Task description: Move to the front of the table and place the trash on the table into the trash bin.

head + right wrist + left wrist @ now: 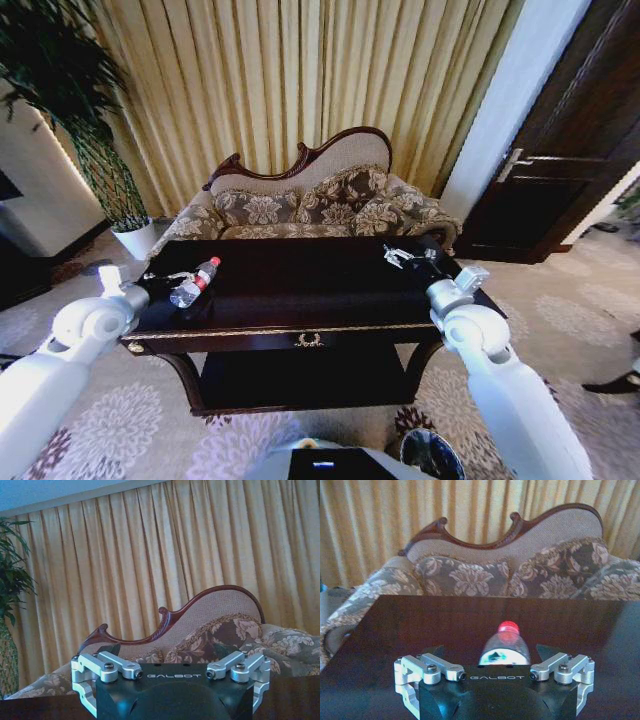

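Plastic bottle [504, 645] between open left tool [490, 655]

trash bin [432, 455] cut off (bottom edge), bottle [505, 647] base hidden

head: high, looking down over table [300, 300] | wrists: low, facing sofa [520, 565] (shared by all)

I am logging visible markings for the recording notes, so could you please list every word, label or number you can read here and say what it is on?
"GALBOT": on the black body of the left gripper, which sits just behind the bottle.
"GALBOT": on the black body of the right gripper, raised over the table.
The bottle's red and white label: too blurred to read.
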### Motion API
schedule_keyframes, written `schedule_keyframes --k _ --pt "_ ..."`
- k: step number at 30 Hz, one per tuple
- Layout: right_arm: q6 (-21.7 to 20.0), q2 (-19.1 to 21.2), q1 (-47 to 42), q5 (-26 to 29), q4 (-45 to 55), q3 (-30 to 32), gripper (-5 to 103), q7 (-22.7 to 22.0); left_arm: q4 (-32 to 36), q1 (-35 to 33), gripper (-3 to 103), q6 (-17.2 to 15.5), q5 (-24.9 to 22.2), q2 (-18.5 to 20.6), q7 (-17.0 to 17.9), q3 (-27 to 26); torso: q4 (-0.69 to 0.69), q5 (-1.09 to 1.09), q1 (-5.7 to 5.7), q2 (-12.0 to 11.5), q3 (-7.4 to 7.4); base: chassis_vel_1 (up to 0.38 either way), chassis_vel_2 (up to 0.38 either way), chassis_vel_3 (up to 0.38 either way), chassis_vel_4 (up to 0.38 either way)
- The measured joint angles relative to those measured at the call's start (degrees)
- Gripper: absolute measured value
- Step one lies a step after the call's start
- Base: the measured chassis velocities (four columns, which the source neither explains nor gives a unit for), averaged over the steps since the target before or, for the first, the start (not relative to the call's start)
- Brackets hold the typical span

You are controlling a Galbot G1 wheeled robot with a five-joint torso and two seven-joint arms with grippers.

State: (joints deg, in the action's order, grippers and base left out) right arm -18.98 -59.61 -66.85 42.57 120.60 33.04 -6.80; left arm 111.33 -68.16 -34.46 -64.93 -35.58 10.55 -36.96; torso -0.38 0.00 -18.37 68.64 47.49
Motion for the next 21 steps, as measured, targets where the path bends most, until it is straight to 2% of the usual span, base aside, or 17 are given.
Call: schedule_keyframes --k 2,5,9,21 --pt "0.23 -0.17 -0.13 -0.34 -0.15 -0.07 100 0.0 0.17 0.26 100 -0.55 -0.45 -0.02 0.02 0.21 0.0 0.0 0.0 0.0 0.0 0.0 0.0 0.0 0.0" --pt "0.73 -0.98 -0.59 -1.35 -0.64 -0.28 100 0.0 1.2 0.53 100 -4.37 -2.61 -0.36 0.9 0.17 0.0 -0.01 0.0 0.01 0.0 0.0 0.0 0.0 0.0" --pt "0.84 -1.44 -0.63 -2.29 -1.25 -0.36 100 0.0 2.06 -0.25 100 -6.36 -4.05 -0.23 0.97 -0.75 0.02 -0.01 0.0 0.01 0.0 0.0 0.0 0.0 0.0" --pt "1.29 -2.53 -1.11 -3.89 -2.2 -0.96 100 0.0 3.16 -2.26 100 -6.56 -3.65 0.53 1.12 -2.45 0.01 -0.01 0.0 0.01 0.0 0.0 0.0 0.0 0.0"
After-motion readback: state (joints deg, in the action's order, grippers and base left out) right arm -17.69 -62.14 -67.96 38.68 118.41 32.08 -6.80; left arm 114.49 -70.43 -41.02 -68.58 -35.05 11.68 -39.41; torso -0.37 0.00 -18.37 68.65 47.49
